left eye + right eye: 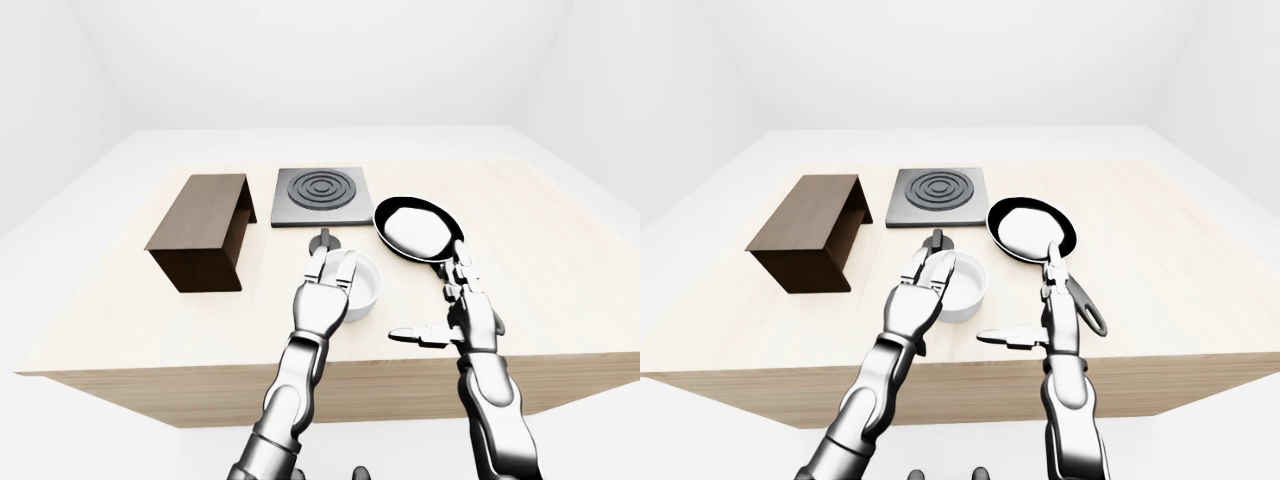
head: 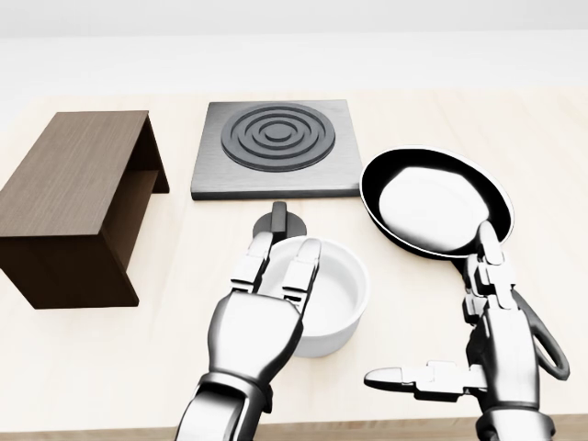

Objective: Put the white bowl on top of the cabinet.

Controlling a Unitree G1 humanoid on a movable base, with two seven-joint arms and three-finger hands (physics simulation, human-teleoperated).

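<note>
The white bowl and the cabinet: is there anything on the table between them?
No. In the head view, only bare table lies between the white bowl and the cabinet; the left hand hovers at the bowl's left rim.

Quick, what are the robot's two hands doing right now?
Left hand: open, fingers reaching over the near rim of the white bowl, not closed round it.
Right hand: open, holding nothing, beside the frying pan handle.

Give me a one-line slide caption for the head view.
Left hand reaches over the white bowl with open fingers, beside the dark cabinet, hotplate and frying pan.
</note>
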